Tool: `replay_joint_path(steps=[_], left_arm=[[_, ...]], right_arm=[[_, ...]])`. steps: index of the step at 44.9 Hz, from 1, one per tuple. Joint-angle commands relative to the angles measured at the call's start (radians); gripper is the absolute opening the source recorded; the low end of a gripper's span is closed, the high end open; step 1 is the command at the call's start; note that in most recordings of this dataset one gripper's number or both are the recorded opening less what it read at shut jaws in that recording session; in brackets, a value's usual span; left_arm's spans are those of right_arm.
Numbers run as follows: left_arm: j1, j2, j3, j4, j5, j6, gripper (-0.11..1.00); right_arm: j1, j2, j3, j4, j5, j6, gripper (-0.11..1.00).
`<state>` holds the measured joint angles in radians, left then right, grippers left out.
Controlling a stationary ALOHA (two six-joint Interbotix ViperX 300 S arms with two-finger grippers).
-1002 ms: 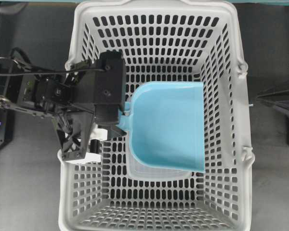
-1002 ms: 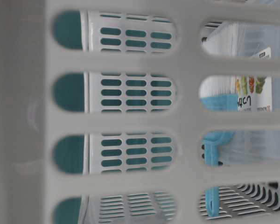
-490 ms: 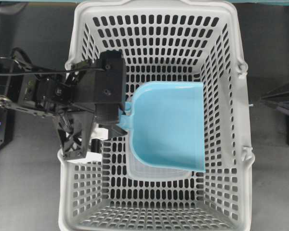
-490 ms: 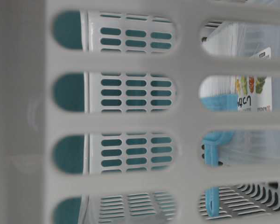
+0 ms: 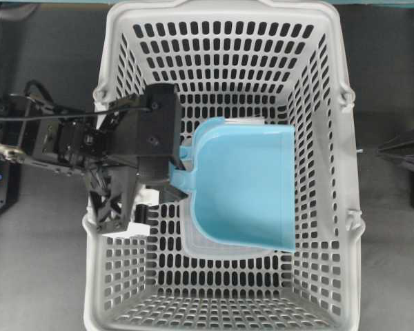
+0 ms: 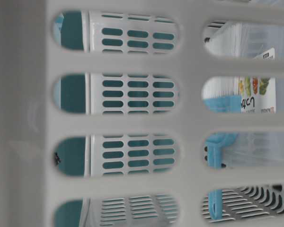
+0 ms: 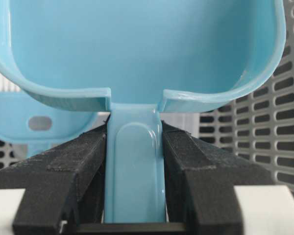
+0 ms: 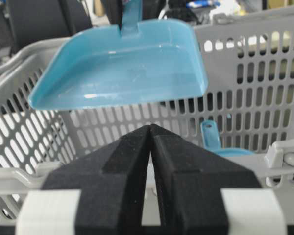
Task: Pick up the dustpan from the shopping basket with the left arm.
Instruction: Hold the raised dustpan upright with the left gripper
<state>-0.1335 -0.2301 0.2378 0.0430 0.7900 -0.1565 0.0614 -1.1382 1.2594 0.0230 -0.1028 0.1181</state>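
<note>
Since the earlier frame, dustpan [image 5: 241,186] has tilted and come down slightly, still above basket [image 5: 331,138]. Left gripper [image 7: 135,161] clamps its handle, scoop extending toward the basket's opposite wall, clear of floor.

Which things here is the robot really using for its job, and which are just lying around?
Using:
dustpan, handle clamped in the left gripper
shopping basket

Lying around:
clear packet under the dustpan
second blue handle with a hole
right gripper, shut, outside the basket
</note>
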Motion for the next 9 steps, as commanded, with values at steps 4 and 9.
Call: replay_joint_path(steps=[4,9], left_arm=[[-0.003,-0.052,0.018,0.002,-0.023,-0.002,0.28],[-0.003,-0.075,0.051,0.003,-0.051,-0.002,0.28]], right_arm=[[0.003,-0.008,-0.008,0.003,0.002,0.003,-0.01],[0.003,-0.018,-0.005,0.003,0.021,0.006,-0.01]])
